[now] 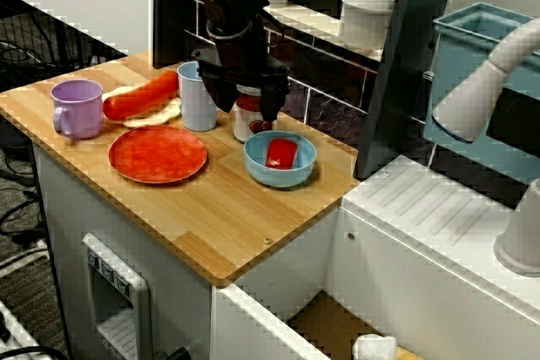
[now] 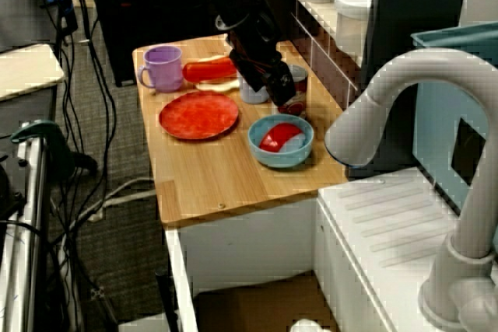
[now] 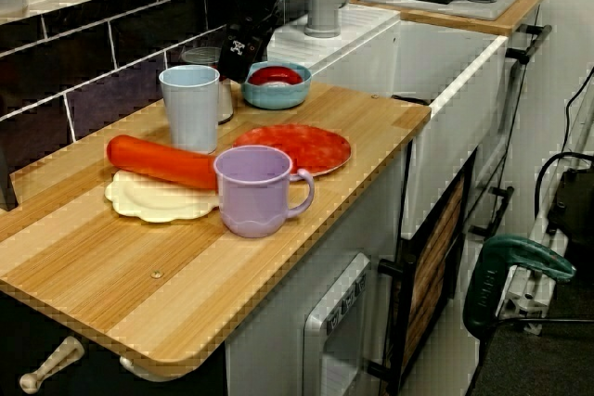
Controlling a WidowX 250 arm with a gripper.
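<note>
Front view: I find the black gripper (image 1: 247, 109) with its jaws spread wide, in front of the small red-labelled metal can (image 1: 245, 126) just above frame centre. The can stands upright behind the gripper, not between its fingers. I cannot confirm contact.

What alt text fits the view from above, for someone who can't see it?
A black robot arm's tool hovers in front of a small can on a wooden counter, between a pale blue cup and a blue bowl holding something red. Nearby lie a red plate, a purple mug and an orange sausage-like piece.
</note>
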